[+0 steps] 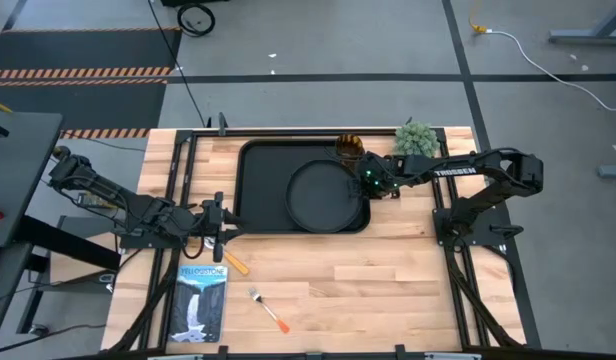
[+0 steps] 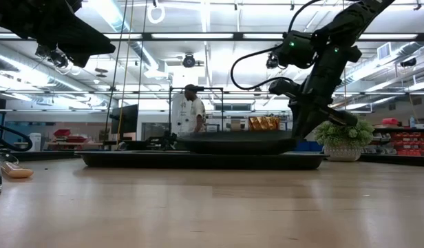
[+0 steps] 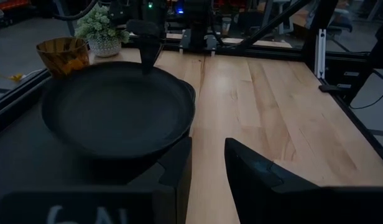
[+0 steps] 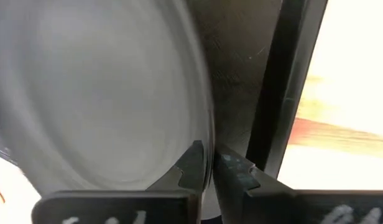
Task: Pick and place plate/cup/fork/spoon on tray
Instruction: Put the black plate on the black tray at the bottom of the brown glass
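The round black plate [image 1: 323, 195] is over the right half of the black rectangular tray [image 1: 258, 190], its right rim at the tray's right lip. My right gripper [image 1: 366, 183] is shut on the plate's right rim. The amber cup [image 1: 348, 148] stands upright at the tray's far right corner. My left gripper [image 1: 223, 218] is open and empty at the tray's near left corner. The spoon [image 1: 231, 262] lies on the table just in front of my left gripper. The fork [image 1: 269, 311] lies on the table nearer the front edge. My right gripper pinches the plate's raised rim [image 4: 204, 146] between its two fingers, one finger inside the rim and one outside. The fingers come from the table's right side, slanting down. The plate sits about level in the low view [image 2: 236, 142]; whether it rests on the tray or hangs just above it I cannot tell.
A small potted plant [image 1: 416, 140] stands behind my right arm at the table's far right. A book with a waterfall cover [image 1: 201, 300] lies at the front left. Bare wood lies in front of the tray. A person [image 2: 191, 110] stands in the room beyond.
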Tool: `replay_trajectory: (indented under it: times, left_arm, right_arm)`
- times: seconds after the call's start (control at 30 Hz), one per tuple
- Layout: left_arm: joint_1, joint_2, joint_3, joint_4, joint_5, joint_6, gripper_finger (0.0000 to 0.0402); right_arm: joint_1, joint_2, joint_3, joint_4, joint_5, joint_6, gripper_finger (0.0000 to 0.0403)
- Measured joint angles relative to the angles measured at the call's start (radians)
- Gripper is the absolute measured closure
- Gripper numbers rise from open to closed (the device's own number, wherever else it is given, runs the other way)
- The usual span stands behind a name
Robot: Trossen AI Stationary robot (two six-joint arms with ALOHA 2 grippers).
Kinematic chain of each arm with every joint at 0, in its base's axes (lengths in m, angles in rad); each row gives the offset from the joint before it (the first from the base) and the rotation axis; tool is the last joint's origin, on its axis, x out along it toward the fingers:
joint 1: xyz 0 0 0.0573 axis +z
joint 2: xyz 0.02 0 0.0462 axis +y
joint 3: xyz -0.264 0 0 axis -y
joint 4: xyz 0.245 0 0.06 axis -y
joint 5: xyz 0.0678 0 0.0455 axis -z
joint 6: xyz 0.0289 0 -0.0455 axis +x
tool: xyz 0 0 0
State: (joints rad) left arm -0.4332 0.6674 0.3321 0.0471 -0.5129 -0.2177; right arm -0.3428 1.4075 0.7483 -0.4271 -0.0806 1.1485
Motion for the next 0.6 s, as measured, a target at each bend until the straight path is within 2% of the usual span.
replay_trajectory:
  times: [0.27,0.4,0.6]
  left_arm:
    - [-0.002,0.000,0.000,0.000,0.004,0.004,0.0298]
    - [-0.003,0.000,0.000,0.001,0.059,0.024,0.0298]
    - [-0.003,0.000,0.000,0.001,0.072,0.019,0.0298]
  right_arm:
    - [0.000,0.000,0.000,0.000,-0.023,-0.025,0.0344]
    - [0.002,0.000,0.000,-0.004,-0.036,-0.038,0.0345]
    - [0.001,0.000,0.000,-0.112,-0.044,-0.058,0.0345]
